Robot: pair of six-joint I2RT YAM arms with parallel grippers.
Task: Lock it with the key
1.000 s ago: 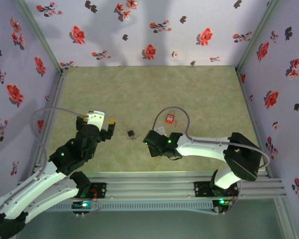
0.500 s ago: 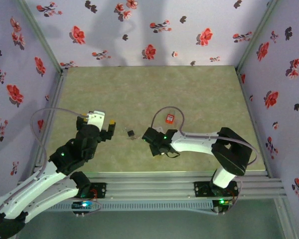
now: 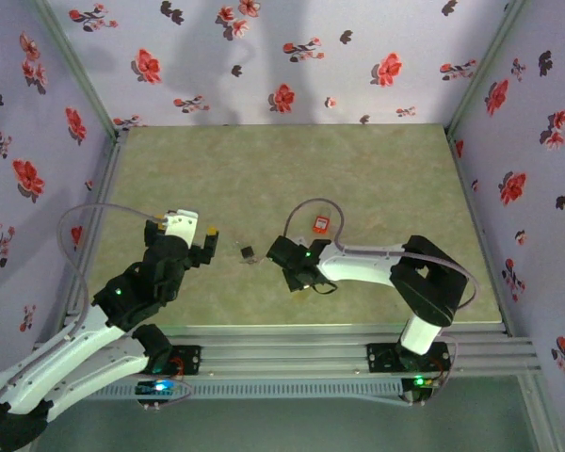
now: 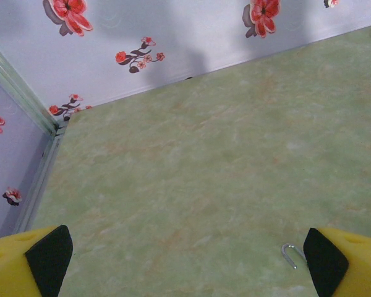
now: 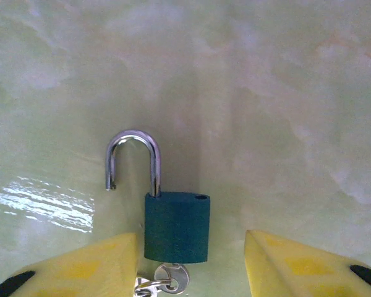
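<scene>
A teal padlock (image 5: 176,226) lies flat on the green floor, its silver shackle (image 5: 133,139) swung open. A key (image 5: 170,278) on a ring sticks out of its underside. My right gripper (image 5: 191,247) straddles the lock body. Its left finger (image 5: 93,266) is right at the lock's side, while the right finger (image 5: 297,266) stands well clear, so it is open. From above, the padlock (image 3: 248,252) is hidden under my right gripper (image 3: 281,256). My left gripper (image 4: 185,260) is wide open and empty, with a silver hook (image 4: 289,252) beside its right finger.
A small red object (image 3: 320,224) lies behind the right arm, with a grey cable looping round it. Flowered walls (image 3: 282,56) close in the floor on three sides. A metal rail (image 3: 292,339) runs along the near edge.
My right arm has swung left toward the padlock and its jaws have narrowed around the lock body. The left arm and the padlock have stayed put.
</scene>
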